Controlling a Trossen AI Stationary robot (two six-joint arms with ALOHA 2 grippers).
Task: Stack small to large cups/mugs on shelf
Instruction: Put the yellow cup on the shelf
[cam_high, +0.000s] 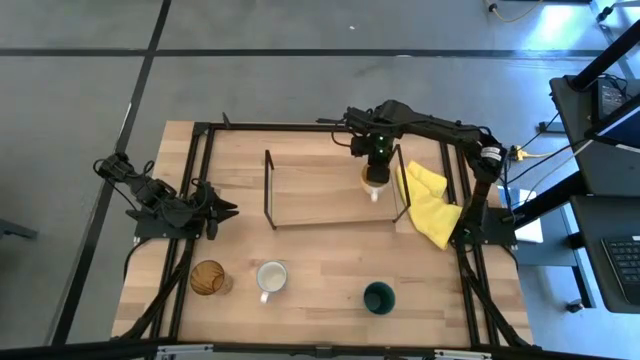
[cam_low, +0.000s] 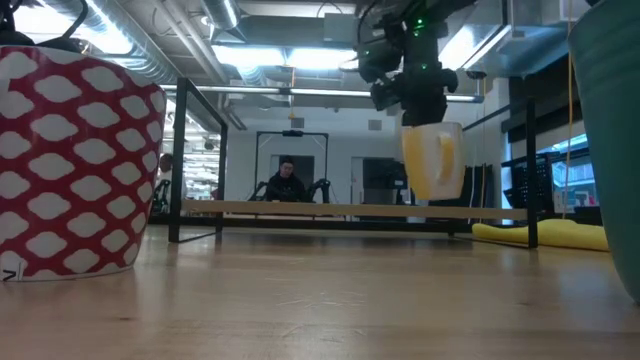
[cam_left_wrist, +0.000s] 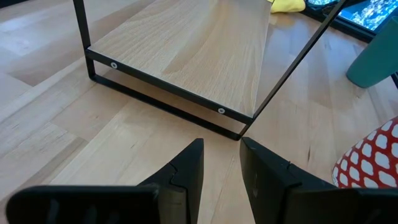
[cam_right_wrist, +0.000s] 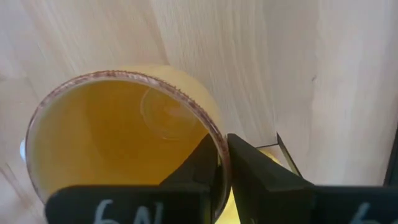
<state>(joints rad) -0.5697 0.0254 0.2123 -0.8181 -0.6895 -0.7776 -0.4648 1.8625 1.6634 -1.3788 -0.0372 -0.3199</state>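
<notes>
Orange-inside mug (cam_low: 433, 160) off shelf (cam_low: 350, 209), right hand (cam_right_wrist: 222, 163) pinching rim

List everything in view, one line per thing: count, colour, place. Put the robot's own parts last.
Orange mug: one, orange inside with a white handle, held by its rim above the shelf's right end.
White mug: one, white outside with red in the low view, table front, middle.
Wood-grained cup: one, brown, table front left.
Green cup: one, dark green, table front right.
Shelf: one, black wire ends, light wooden board, table centre.
Cloth: one, yellow, right of the shelf.
Table: one, light wood, black frame.
Person: one, dark clothes, in the room behind.
Right gripper: pinching the orange mug's rim.
Left gripper: open, waiting at table left.
</notes>
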